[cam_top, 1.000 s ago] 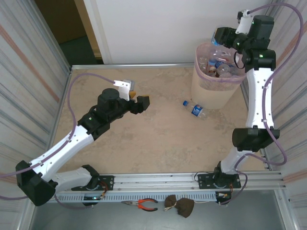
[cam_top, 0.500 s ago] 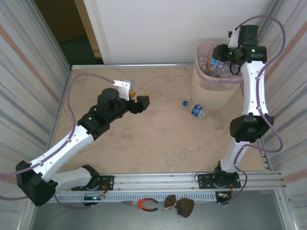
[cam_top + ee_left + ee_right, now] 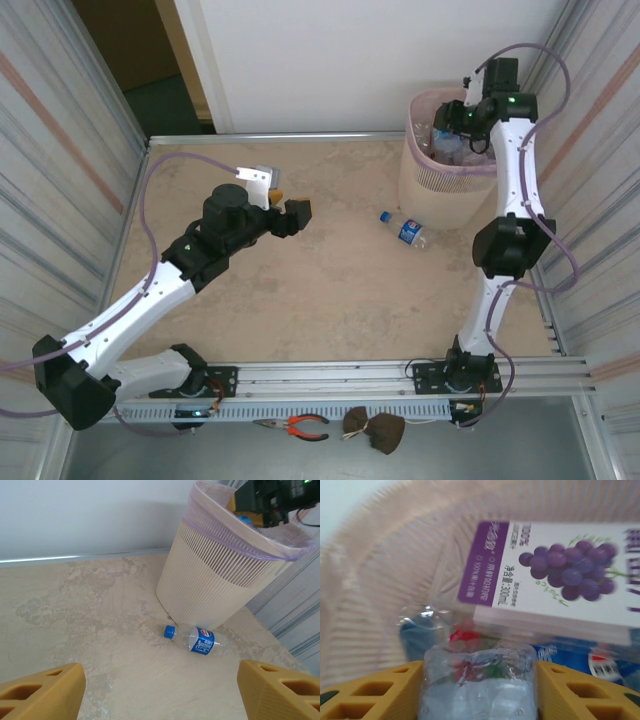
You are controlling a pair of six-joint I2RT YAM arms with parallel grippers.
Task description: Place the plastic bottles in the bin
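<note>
**A:** What was on your left?

**B:** My left jaws stood wide apart and empty above the bench [image 3: 330,300], well apart from the bin. Ahead of them one clear water bottle [image 3: 195,639] with a blue cap and blue label lay on its side on the bench. It was just beside the foot of the pink slotted bin [image 3: 215,580].

**A:** How would that one handle?

**B:** Light and thin-walled, I judged, and slick enough to roll. A hard squeeze would dent it. I would take it across the middle of the body, at the label, with my jaws square to its length.

**A:** And on the right?

**B:** My right jaws hung over the bin's mouth, clamped on a crumpled clear bottle [image 3: 479,680], a pad against each side. Below it in the bin lay a grape-labelled container [image 3: 555,575] and a blue-labelled bottle [image 3: 600,662].

**A:** The count?

**B:** One bin, one bottle on the bench and one in my right jaws. There were several more heaped in the bin, too jumbled for me to number.
</note>
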